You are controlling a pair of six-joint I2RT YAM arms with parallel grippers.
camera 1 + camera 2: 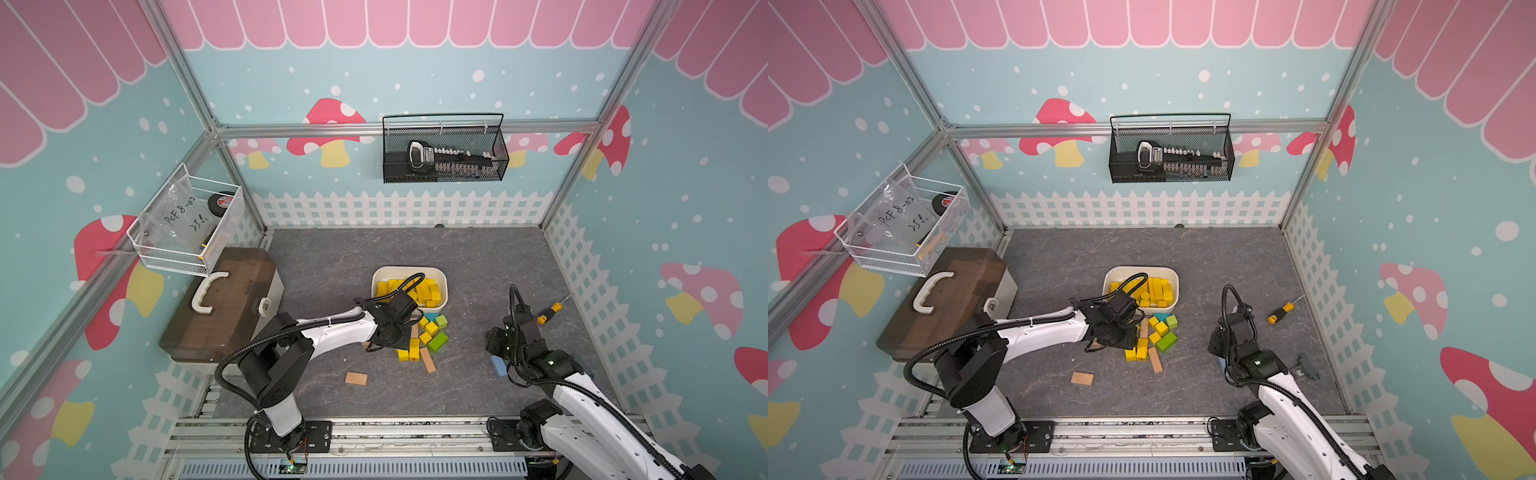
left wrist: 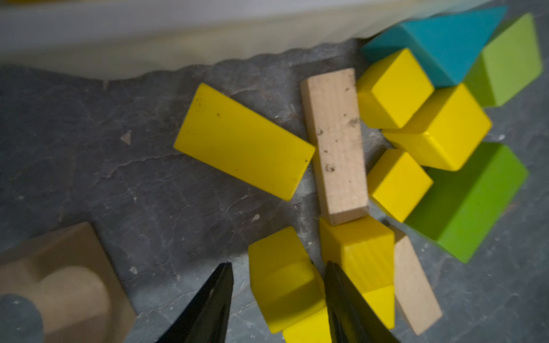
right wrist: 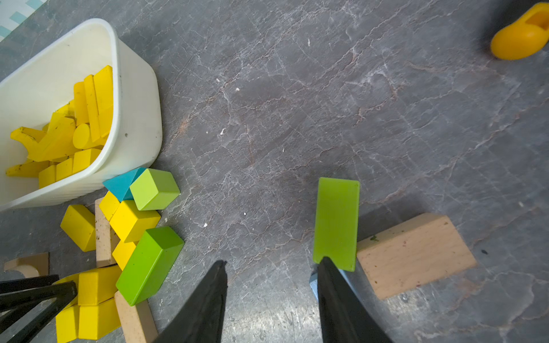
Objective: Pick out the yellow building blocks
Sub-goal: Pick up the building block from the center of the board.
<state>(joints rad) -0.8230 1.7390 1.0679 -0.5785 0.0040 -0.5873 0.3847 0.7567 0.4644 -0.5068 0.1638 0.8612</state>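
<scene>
Many yellow building blocks lie in the white bin at mid-table. More yellow building blocks sit loose in front of it, mixed with other colours. In the left wrist view a flat yellow bar and yellow cubes lie on the mat. My left gripper is low over the near end of the pile, open around a yellow block. That block touches one finger, with a gap to the other. My right gripper hangs open over bare mat to the right, holding nothing.
Tan blocks, green blocks and a teal wedge crowd the loose yellow ones. A flat green block, a tan block and a blue block lie by the right gripper. A screwdriver is far right, a brown toolbox left.
</scene>
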